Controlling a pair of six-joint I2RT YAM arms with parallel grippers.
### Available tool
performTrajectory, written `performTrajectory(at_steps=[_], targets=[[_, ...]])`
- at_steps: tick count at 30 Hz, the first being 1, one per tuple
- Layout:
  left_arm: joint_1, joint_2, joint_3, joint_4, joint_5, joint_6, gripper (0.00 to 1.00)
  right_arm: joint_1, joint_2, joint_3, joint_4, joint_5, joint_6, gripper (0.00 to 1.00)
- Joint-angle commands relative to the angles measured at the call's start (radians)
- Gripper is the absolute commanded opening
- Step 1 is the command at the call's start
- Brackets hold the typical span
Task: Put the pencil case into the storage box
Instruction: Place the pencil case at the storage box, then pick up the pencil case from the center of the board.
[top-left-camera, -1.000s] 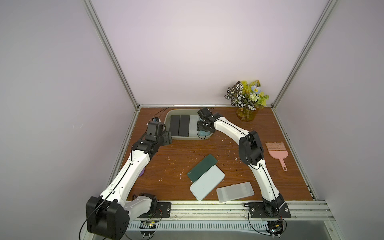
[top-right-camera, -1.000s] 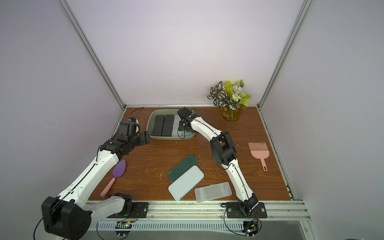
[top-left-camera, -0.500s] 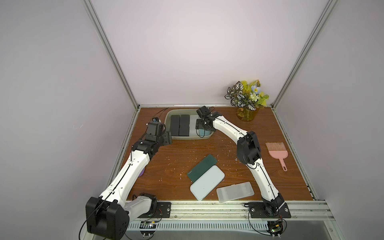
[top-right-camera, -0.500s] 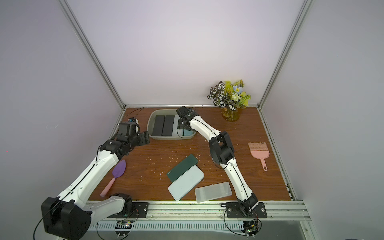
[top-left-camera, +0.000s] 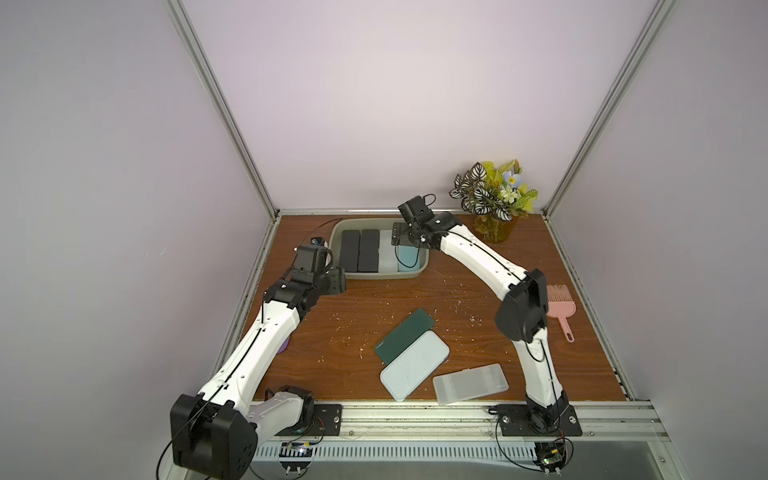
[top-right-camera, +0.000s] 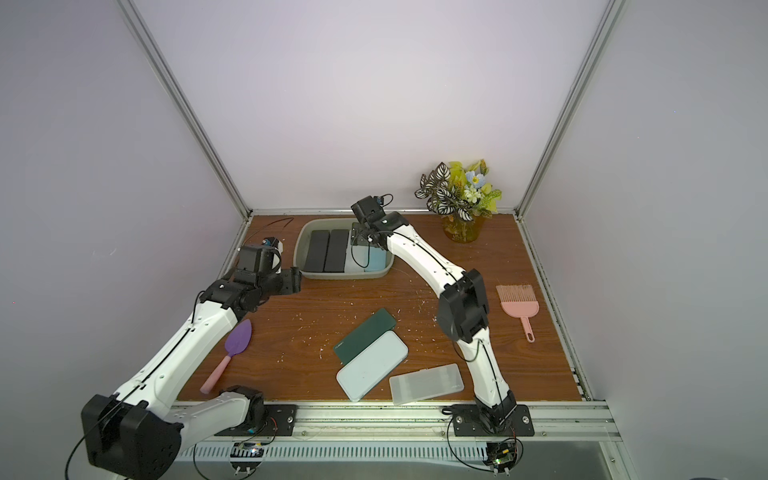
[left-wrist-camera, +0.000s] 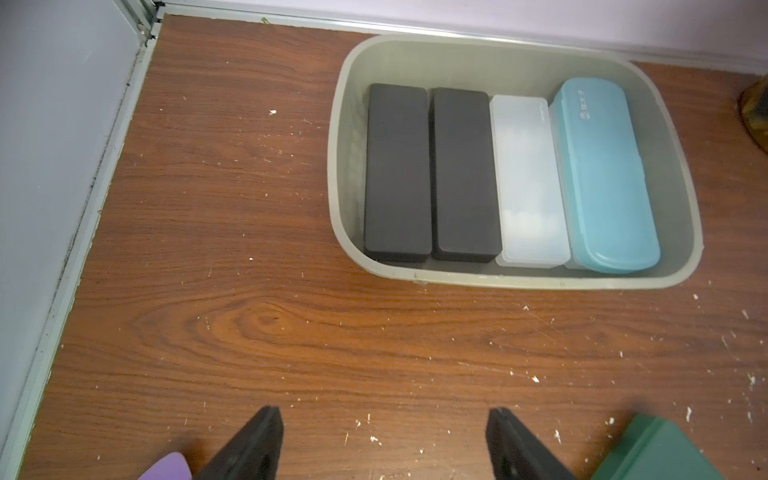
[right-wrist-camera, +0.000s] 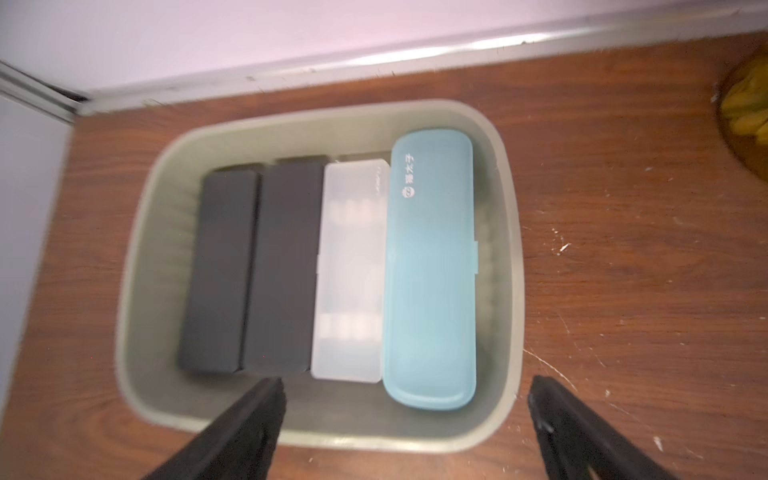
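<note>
**Ana:** Four pencil cases lie flat in the storage box, side by side. How is the right tool?

**Ben:** It is spread wide and grips nothing. It hangs above the box, with its black fingers clear of the teal pencil case.

**Ana:** And the left tool?

**Ben:** It is parted too, and empty. It is over bare tabletop beside the box.

**Ana:** What about materials?

**Ben:** The box is smooth grey-green plastic, a shallow rectangle with rounded corners and a rolled rim. The two black cases are matte, square-edged blocks. The frosted case is translucent plastic. The teal one is hard and smooth, with rounded ends, a small clasp on one side and white print on its lid.

**Ana:** Which way does the teal one point?

**Ben:** Its long axis runs from the box's near rim toward the back wall, parallel to the other three, with the printed end toward the wall. It sits at the end of the row nearest the vase, against the frosted case.

**Ana:** Is anything outside the box?

**Ben:** Three more cases lie on the wood-grain tabletop: a dark green case, a pale mint case and a ribbed clear case.
</note>
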Motion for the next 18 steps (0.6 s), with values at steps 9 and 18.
performTrajectory(at_steps=[9, 18], targets=[[-0.425, 0.059, -0.063, -0.072, 0.085, -0.069, 0.76, -0.049, -0.597, -0.770, 0.177, 0.034, 0.013, 0.99], [-0.563, 0.280, -0.040, -0.066, 0.119, -0.033, 0.77, -0.101, -0.833, -1.048, 0.164, 0.018, 0.046, 0.98]])
